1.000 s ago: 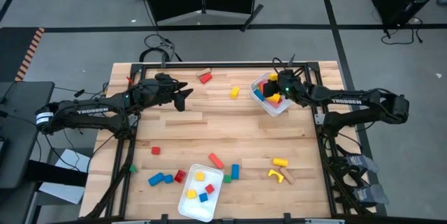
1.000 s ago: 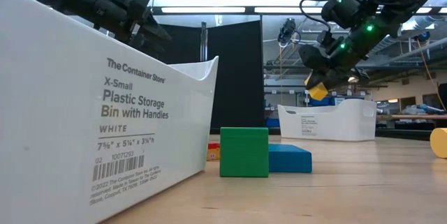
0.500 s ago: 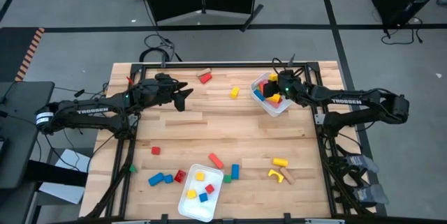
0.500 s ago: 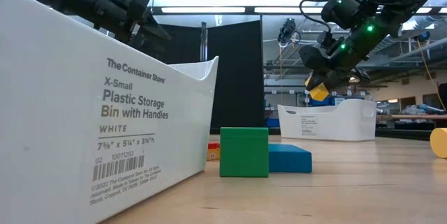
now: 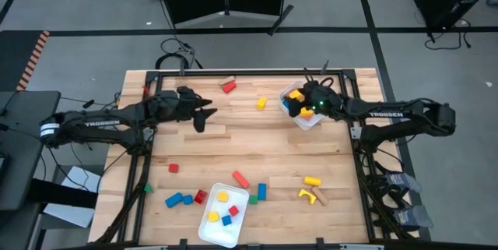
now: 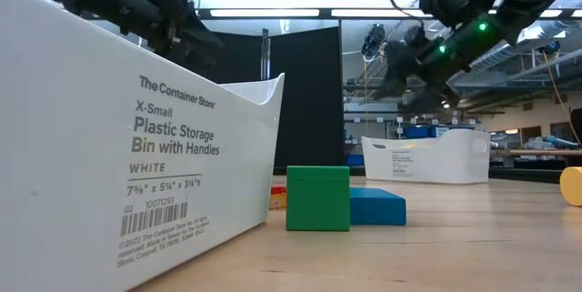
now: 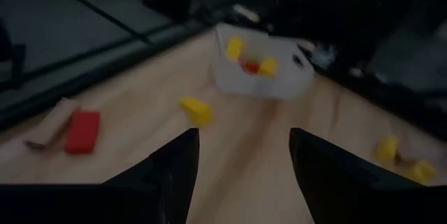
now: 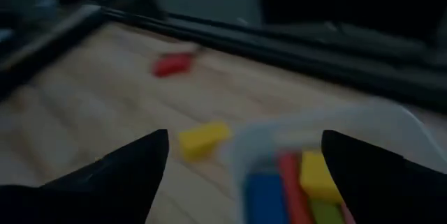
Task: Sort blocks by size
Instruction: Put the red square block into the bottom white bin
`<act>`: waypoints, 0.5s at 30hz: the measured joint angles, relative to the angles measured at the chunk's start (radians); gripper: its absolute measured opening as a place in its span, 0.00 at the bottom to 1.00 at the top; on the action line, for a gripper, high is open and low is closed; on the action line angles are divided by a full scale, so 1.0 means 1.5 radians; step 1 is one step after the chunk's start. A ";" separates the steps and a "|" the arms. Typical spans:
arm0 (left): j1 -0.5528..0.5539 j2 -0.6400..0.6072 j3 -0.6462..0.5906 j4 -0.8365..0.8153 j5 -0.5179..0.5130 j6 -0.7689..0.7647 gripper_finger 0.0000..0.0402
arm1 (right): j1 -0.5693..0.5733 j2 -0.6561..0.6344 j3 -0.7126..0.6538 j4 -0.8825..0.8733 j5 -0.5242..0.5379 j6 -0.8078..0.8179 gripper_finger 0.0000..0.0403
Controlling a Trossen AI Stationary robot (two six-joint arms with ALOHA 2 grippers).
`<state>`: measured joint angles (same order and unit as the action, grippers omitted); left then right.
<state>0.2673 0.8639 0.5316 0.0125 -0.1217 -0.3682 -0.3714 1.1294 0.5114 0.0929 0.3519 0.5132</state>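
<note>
Coloured blocks lie scattered on the wooden table: a red one (image 5: 228, 86) and a yellow one (image 5: 261, 103) at the far side, and several red, blue, green and yellow ones near the front. The far white tray (image 5: 305, 117) holds larger blocks, with a yellow one (image 5: 296, 94) on top. My right gripper (image 5: 290, 103) hovers open over that tray's left rim with nothing between its fingers (image 8: 133, 175). My left gripper (image 5: 204, 114) hangs open and empty above the far left of the table, pointing toward the right edge.
A second white tray (image 5: 212, 230) at the near edge holds small yellow, red and blue cubes. Beside it lie a green cube (image 6: 317, 197) and a blue block (image 6: 377, 206). A yellow cylinder (image 5: 312, 180) and a yellow arch (image 5: 308, 195) lie at the near right. The table's middle is bare wood.
My right gripper has opened and let go of the yellow block, which now lies in the far tray. The gripper has risen a little and shifted toward the tray's left rim. My left gripper has turned slightly in place.
</note>
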 joint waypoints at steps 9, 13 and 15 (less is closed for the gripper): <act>-0.101 0.006 0.151 -0.497 -0.061 -0.072 0.57 | 0.101 -0.002 0.000 0.196 -0.062 -0.152 0.79; -0.162 0.032 0.169 -0.693 -0.024 -0.144 0.57 | 0.121 -0.002 0.000 0.212 -0.059 -0.163 0.75; -0.195 0.051 0.160 -0.715 0.012 -0.160 0.58 | 0.125 -0.002 0.000 0.212 -0.049 -0.162 0.75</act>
<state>-0.0253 0.9408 0.7715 -1.0603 -0.1032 -0.6075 -0.1834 1.1267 0.5117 0.4107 0.2776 0.2695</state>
